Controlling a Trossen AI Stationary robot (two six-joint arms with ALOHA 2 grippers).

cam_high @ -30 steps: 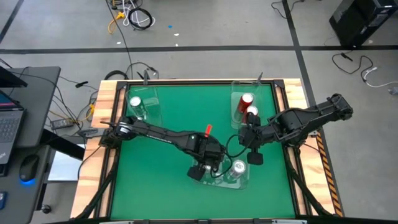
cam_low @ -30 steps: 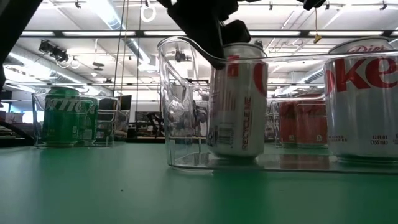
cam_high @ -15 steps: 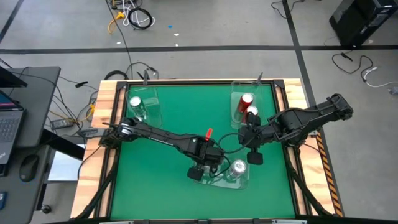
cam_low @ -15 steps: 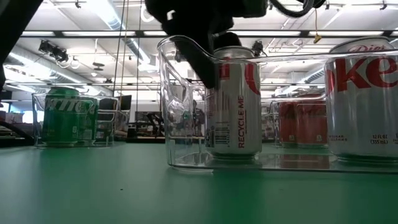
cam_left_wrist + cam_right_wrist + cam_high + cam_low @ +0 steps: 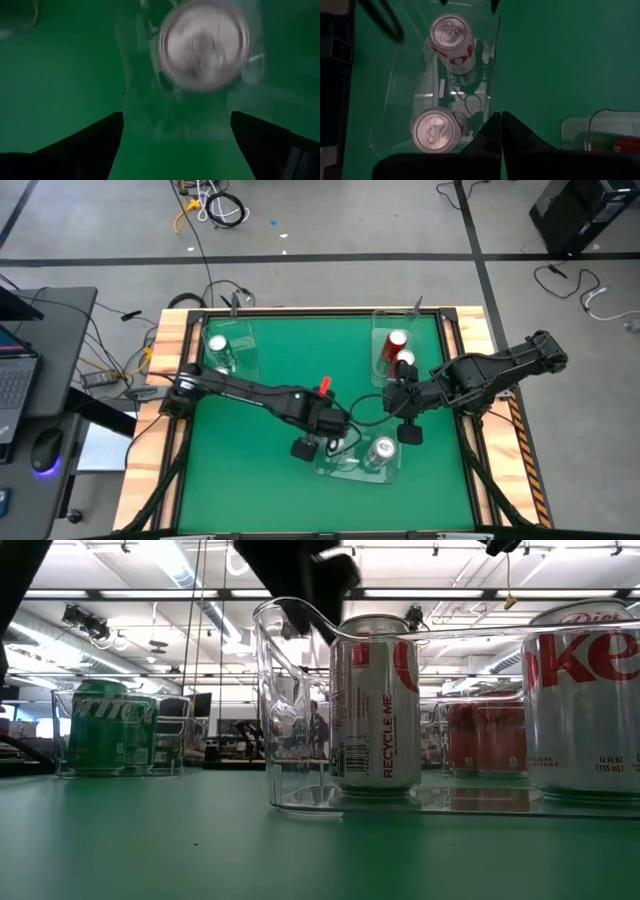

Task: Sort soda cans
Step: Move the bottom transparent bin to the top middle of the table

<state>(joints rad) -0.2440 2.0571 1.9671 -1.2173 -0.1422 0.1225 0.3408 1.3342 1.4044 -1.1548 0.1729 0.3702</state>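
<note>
From above, the left gripper [image 5: 305, 448] hangs just beside the near clear tray [image 5: 392, 476], on the tray's left end. Two silver cans stand in that tray: one [image 5: 381, 449] shows its shiny top, and the other is mostly hidden under the left arm. The right gripper [image 5: 409, 432] waits close by, just past the tray's right end. Two red cans [image 5: 397, 341] stand in the far right tray and two green cans [image 5: 218, 344] in the far left tray.

From table height, the nearer silver can [image 5: 374, 705] stands upright on the tray floor, its long axis straight up. Nothing grips it (the dark arm parts sit above and to the left of its top). The second silver can [image 5: 585, 700] stands to the right of it.

In the left wrist view, the can's round top [image 5: 203, 45] lies ahead of the jaws, and the two dark fingers [image 5: 85, 142] are spread wide with nothing between them. So the can looks let go, and the left arm probably only needs to lift clear.

In the right wrist view, both silver cans [image 5: 451, 36] stand in the tray, and that arm's own jaws are pressed together.
</note>
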